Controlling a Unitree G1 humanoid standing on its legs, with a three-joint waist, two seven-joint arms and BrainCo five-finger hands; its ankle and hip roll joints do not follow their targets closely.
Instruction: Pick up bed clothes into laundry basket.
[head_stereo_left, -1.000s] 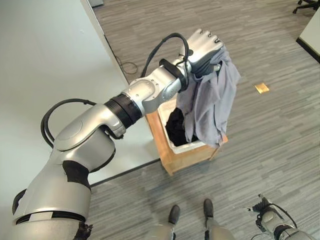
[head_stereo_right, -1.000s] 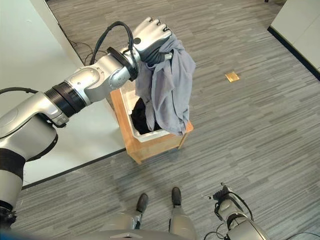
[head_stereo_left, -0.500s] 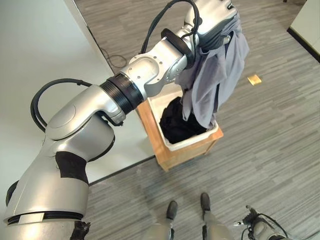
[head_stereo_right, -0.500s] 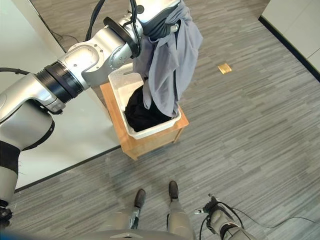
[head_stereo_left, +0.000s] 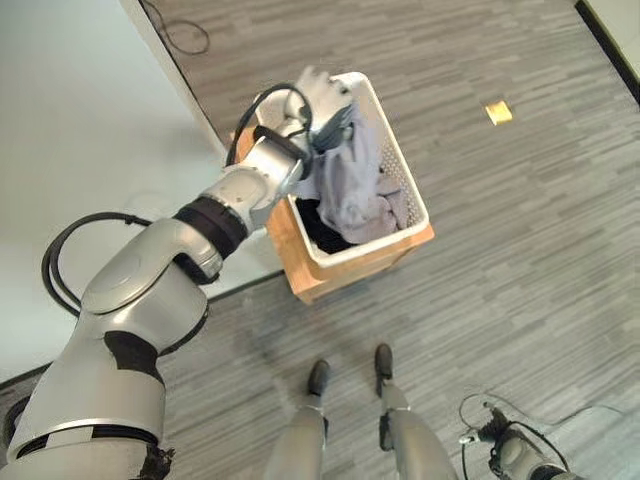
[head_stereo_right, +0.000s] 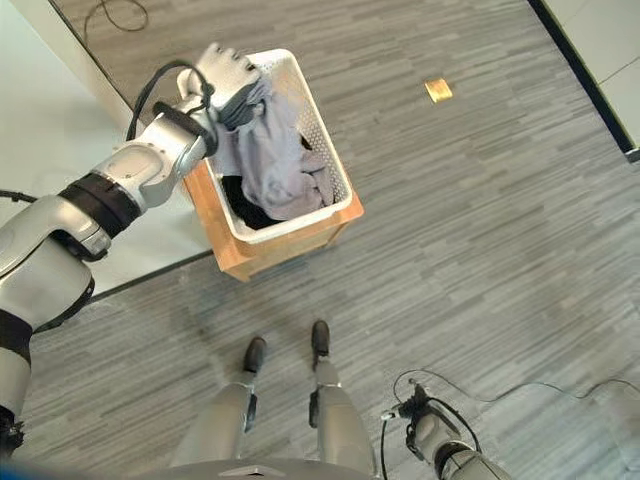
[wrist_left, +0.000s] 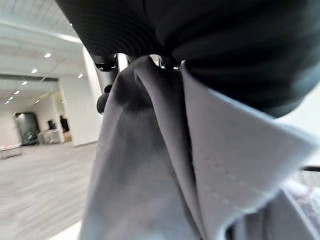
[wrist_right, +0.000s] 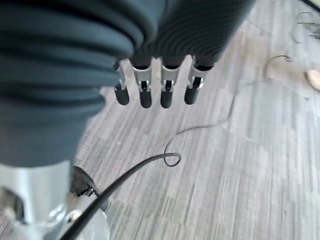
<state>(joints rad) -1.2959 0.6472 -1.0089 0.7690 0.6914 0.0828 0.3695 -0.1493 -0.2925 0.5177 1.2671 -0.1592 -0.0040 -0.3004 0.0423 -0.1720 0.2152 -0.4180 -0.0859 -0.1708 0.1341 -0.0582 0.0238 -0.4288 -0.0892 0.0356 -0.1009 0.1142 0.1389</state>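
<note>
While the grey shirt (head_stereo_right: 283, 160) sags into the white laundry basket (head_stereo_right: 338, 160), we're nearly there!
Our left hand (head_stereo_right: 226, 72) has its fingers curled, pinching the collar above the basket's far rim; dark clothes lie underneath; letting go remains. Right hand (wrist_right: 155, 85) hangs idle, fingers straight.
</note>
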